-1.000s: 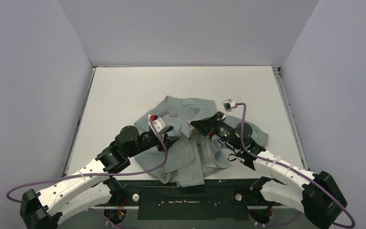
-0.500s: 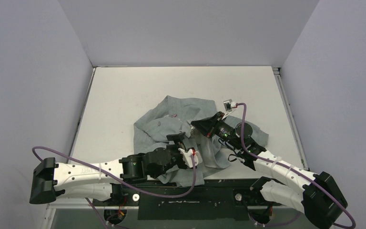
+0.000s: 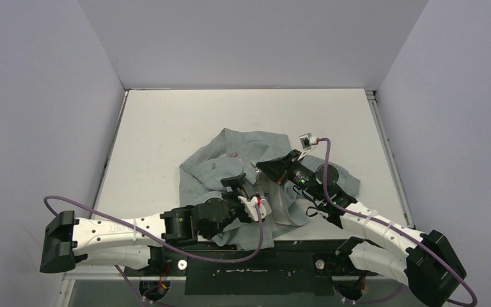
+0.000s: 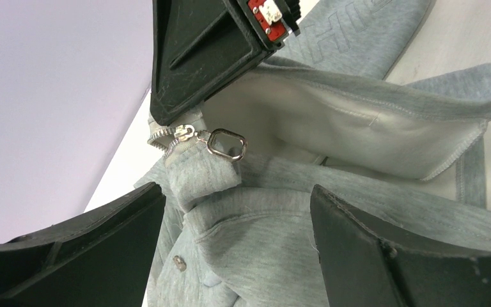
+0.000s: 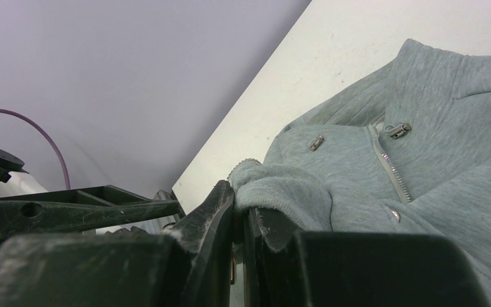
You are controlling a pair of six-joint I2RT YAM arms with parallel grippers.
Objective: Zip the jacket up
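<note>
Jacket (image 3: 230, 150) crumpled on table (image 3: 166, 121); right gripper (image 5: 240, 198) clamps the zipper edge (image 4: 161, 137); left gripper (image 4: 236, 192), jaws wide, faces the pull (image 4: 227, 142), holding nothing.

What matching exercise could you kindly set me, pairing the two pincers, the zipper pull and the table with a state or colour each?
1. left pincer
2. right pincer
3. zipper pull
4. table

A. white
B. shut on the jacket
C. open
D. silver, ungripped

Pairs: 1-C, 2-B, 3-D, 4-A
</note>
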